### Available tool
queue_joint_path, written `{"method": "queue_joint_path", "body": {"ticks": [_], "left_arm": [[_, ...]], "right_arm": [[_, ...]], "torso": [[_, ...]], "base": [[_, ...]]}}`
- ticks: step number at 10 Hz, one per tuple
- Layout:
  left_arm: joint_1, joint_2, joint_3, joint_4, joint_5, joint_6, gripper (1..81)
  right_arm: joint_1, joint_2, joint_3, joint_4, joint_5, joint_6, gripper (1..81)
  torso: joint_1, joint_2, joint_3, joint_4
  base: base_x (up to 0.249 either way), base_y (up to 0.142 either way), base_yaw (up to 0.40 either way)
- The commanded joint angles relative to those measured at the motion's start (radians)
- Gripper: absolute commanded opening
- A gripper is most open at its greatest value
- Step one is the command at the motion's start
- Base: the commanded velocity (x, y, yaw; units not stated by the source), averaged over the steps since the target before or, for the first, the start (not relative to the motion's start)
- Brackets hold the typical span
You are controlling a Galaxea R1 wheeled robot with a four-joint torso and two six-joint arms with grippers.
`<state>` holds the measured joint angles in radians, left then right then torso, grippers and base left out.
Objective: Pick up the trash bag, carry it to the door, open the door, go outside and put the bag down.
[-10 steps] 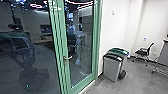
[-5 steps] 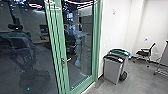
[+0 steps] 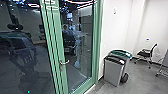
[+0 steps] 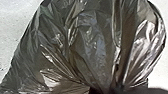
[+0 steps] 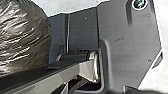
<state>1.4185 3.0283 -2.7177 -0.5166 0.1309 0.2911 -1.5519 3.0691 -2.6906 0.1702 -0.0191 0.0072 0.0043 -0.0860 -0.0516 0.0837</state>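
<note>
Two bins point(image 3: 113, 73), grey floor point(image 3: 143, 82), white wall point(image 3: 113, 27); left hand point(image 4: 107, 90) clenched on trash bag point(image 4: 93, 45), right hand's state unclear

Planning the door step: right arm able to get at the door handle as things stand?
Possibly, though reach is unclear. Nothing blocks the door handle in the head view; the bins stand off to the side. The trash bag near the right wrist might crowd that arm.
</note>
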Motion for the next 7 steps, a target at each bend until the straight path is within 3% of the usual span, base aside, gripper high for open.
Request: {"method": "queue_joint_path", "body": {"ticks": [1, 7], "left_arm": [[-0.065, 0.003, 0.004, 0.006, 0.069, 0.007, 1.0], [-0.065, 0.003, 0.004, 0.006, 0.069, 0.007, 1.0]], "right_arm": [[0.051, 0.007, 0.005, -0.008, -0.056, -0.004, 81.1], [0.051, 0.009, 0.005, -0.008, -0.056, -0.004, 81.1]], "torso": [[0.000, 0.000, 0.000, 0.000], [0.000, 0.000, 0.000, 0.000]], "base": [[0.164, 0.000, 0.000], [0.162, 0.000, 0.000]]}}
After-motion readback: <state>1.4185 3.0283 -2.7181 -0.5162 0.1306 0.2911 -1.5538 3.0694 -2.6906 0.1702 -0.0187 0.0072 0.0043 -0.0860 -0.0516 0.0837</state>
